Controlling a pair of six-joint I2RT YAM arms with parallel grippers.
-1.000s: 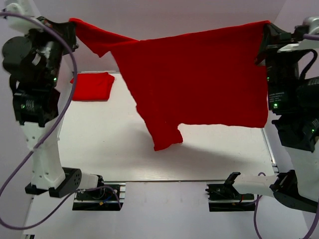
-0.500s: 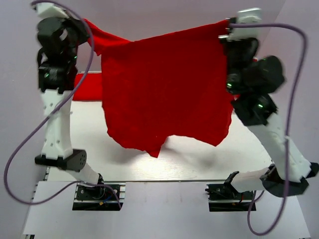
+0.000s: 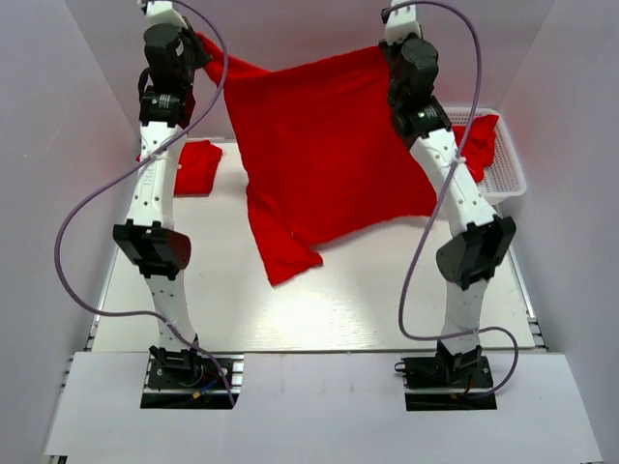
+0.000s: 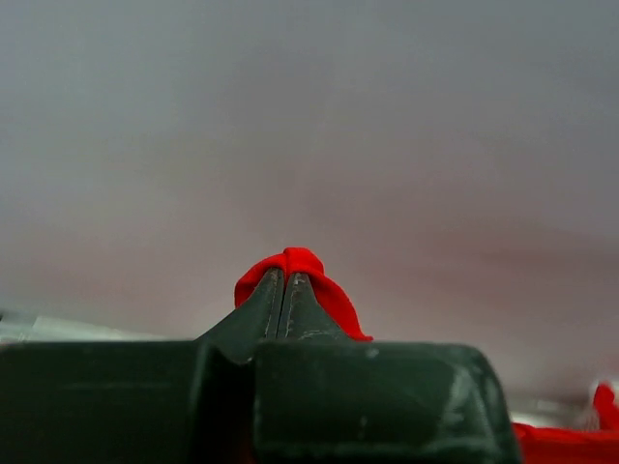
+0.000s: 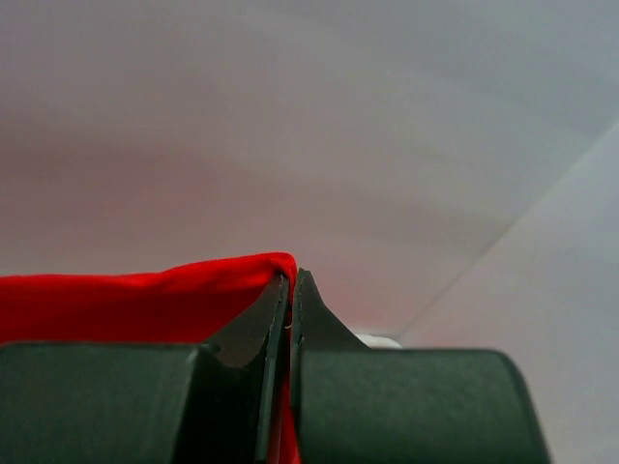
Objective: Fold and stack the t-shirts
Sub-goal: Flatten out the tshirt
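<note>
My left gripper (image 4: 285, 280) and right gripper (image 5: 292, 278), each clamped on a top corner, hold one unfolded red t-shirt (image 3: 329, 155) hanging over the table (image 3: 368, 300), with one folded t-shirt (image 3: 198, 164) lying at ten o'clock and more t-shirts (image 3: 481, 135) waiting in the basket (image 3: 513, 179) at two o'clock.

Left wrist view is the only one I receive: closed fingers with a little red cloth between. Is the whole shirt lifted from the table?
Observer: Mostly. From above, the held t-shirt hangs spread between the left end effector and the right end effector; whether its lowest corner touches the table, I cannot tell.
Operator: Is the right one closed on it too?
Observer: Yes, its wrist view shows it shut on a red edge.
Operator: Other shirts?
Observer: A folded t-shirt lies far left; red cloth sits in the white basket, far right.
</note>
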